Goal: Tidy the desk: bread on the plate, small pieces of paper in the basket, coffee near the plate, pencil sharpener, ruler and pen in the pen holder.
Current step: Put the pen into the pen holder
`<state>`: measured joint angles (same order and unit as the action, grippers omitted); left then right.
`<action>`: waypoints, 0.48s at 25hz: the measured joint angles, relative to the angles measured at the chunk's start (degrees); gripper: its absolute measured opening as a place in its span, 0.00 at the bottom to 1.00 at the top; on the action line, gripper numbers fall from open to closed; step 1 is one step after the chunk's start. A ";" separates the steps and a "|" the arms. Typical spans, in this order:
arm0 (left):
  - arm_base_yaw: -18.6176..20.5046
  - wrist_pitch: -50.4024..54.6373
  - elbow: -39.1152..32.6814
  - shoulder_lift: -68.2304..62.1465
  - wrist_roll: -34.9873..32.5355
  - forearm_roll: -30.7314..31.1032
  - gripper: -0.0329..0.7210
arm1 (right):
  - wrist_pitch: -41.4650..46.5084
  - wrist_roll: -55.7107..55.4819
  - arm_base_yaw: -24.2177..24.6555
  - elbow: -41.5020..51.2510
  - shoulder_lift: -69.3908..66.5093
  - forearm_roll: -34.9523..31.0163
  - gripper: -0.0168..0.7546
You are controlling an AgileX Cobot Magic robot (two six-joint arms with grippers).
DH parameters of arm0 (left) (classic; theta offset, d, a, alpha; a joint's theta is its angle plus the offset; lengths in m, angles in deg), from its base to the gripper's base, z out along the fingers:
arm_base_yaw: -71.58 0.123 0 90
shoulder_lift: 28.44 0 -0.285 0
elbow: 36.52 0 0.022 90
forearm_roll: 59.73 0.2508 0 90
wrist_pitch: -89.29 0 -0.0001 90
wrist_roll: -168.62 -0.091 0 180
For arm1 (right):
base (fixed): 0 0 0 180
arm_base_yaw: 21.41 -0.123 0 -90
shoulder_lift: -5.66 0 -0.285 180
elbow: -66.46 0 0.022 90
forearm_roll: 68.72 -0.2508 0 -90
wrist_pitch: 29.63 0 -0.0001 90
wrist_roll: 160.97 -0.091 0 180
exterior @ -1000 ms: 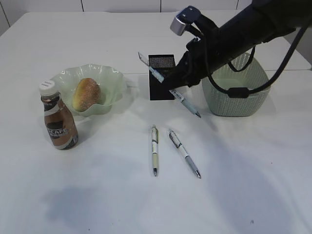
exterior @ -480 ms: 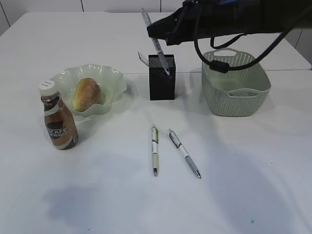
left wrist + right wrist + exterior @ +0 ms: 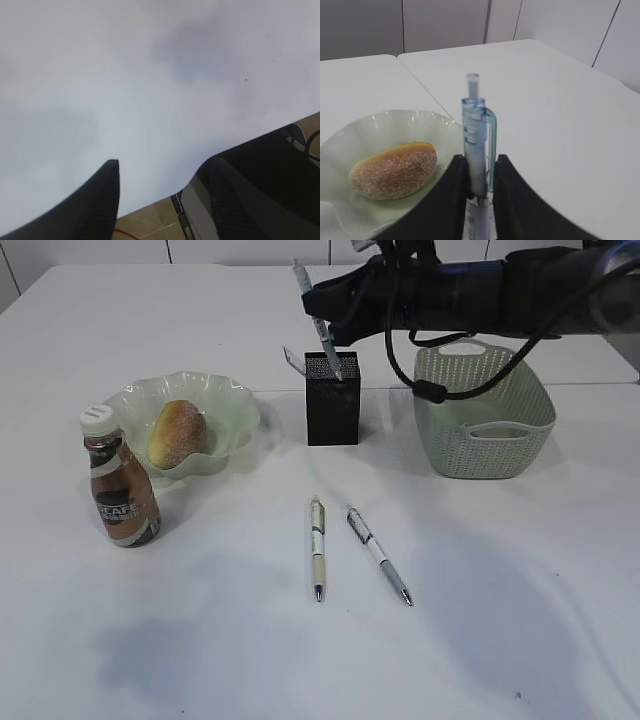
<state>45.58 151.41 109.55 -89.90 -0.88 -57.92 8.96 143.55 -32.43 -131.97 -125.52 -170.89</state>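
My right gripper is shut on a clear blue pen, held nearly upright with its tip at the mouth of the black mesh pen holder. A clear ruler leans out of the holder's left side. Two more pens lie on the desk in front. The bread rests on the green plate, with the coffee beside it. My left gripper is open over bare desk. The pencil sharpener and the paper pieces are out of view.
The pale green basket stands right of the pen holder, under my right arm. The left wrist view shows the desk's edge and floor below it.
My right arm has risen and swung the pen from a slant beside the pen holder to nearly upright over its opening. Nothing else on the desk has moved.
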 joint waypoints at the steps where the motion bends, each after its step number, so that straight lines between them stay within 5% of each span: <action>1: 0.00 -0.07 0.00 0.00 0.00 0.00 0.58 | -0.11 0.59 0.00 -1.05 -1.02 0.00 0.21; 12: 0.00 -0.36 0.00 0.00 0.00 0.00 0.58 | -2.31 4.20 0.00 -11.96 -8.35 -0.33 0.21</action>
<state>45.58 151.06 109.55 -89.90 -0.88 -57.92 6.65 147.75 -32.43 -143.93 -133.87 -171.22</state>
